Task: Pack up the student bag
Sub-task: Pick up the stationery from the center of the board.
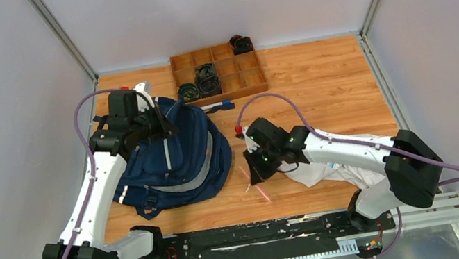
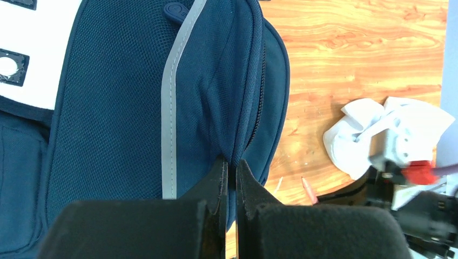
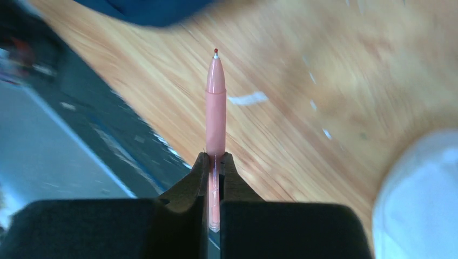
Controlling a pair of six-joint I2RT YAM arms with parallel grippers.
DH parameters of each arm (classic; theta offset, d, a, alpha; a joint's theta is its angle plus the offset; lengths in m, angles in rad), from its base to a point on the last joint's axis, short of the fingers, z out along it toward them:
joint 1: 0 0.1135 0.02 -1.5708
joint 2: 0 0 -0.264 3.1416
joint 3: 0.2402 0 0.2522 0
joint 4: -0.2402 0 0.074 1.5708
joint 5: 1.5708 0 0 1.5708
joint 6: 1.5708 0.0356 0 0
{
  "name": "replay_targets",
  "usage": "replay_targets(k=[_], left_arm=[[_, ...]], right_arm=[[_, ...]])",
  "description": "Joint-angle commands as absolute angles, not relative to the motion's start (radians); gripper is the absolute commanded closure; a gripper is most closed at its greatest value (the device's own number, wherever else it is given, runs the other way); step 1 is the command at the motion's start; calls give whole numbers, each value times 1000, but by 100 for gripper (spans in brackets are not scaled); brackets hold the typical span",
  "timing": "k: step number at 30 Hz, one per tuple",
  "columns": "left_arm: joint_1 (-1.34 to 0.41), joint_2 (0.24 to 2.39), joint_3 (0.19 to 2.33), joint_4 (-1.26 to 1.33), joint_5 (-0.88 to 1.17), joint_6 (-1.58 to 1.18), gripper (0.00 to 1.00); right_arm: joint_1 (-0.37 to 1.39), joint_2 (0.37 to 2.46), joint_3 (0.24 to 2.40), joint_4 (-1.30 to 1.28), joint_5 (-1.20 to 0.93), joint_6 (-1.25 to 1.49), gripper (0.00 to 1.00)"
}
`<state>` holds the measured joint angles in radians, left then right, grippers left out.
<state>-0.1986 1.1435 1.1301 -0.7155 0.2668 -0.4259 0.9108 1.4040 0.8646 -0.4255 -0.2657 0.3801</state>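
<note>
We recorded the left gripper (image 2: 230,168) clenched on the backpack (image 2: 119,108) fabric beside its zip; the right gripper (image 3: 215,162) grasped a pink pen (image 3: 215,102)

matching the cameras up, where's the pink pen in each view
Top external: pink pen low centre, clamped in the right tool, right of the student bag.
Left wrist: only its tip shows, lower right of centre.
Right wrist: dead centre, pointing up the frame from between the fingers.
Shared landmark: the navy bag, in all three.
</note>
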Motion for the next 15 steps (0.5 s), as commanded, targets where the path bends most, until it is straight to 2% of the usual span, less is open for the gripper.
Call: replay_targets(k=[1,4,7,11,15], left_arm=[[-190,1105,1188,-679,291,-406,100],[-189,1097,1165,-648,334,-429,100],[-189,1095,1159,-645,353,-441,100],[-189,1105,1163,-641,408,-448,100],[-187,1110,1186,-655,444,-445,100]], right_arm=[[878,1400,1013,-241,-426,551,100],[828,1498,1067,-7,-546,763,100],[820,1600,1142,193,-569,926,100],[834,1718,1296,154,-482,973,100],[836,1852,1392,227,-449,1084,100]])
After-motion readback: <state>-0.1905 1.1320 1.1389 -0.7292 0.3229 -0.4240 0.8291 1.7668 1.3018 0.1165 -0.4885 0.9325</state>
